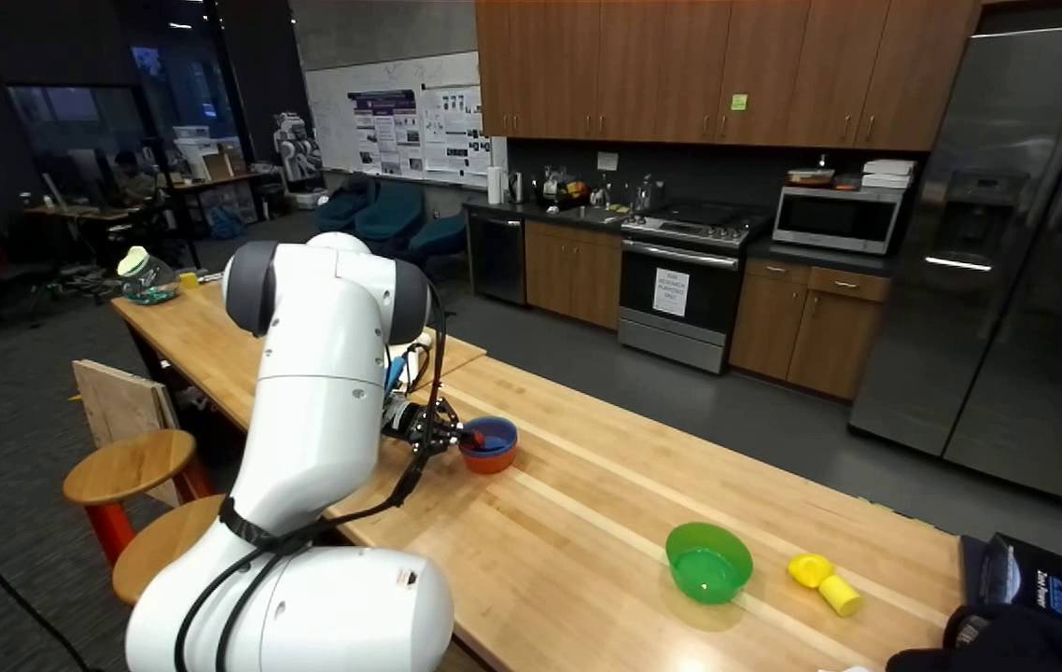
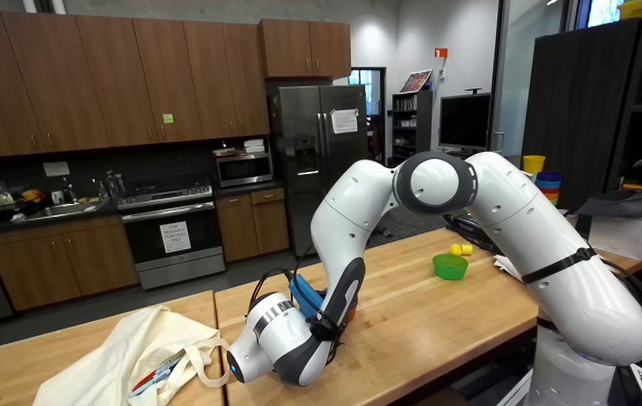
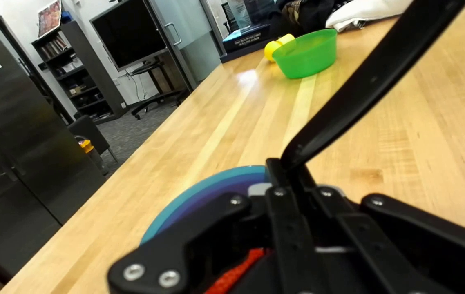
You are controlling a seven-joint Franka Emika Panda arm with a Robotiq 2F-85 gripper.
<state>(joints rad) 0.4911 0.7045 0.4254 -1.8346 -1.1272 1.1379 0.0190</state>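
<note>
Black handle [image 3: 371, 77], apparently pinched in closed gripper [image 3: 296, 173]; any twist could slip it or tip blue bowl [image 3: 216, 191] at wrist-view nine o'clock.

White arm [image 2: 515, 211] arched, elbow [image 2: 436, 183] bent high, forearm [image 2: 349, 211] slanting down, wrist [image 2: 284, 338] low, tool [image 3: 291, 171] tightly closed

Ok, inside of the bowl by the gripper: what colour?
The bowl's inside is blue, clearest in an exterior view.
</note>
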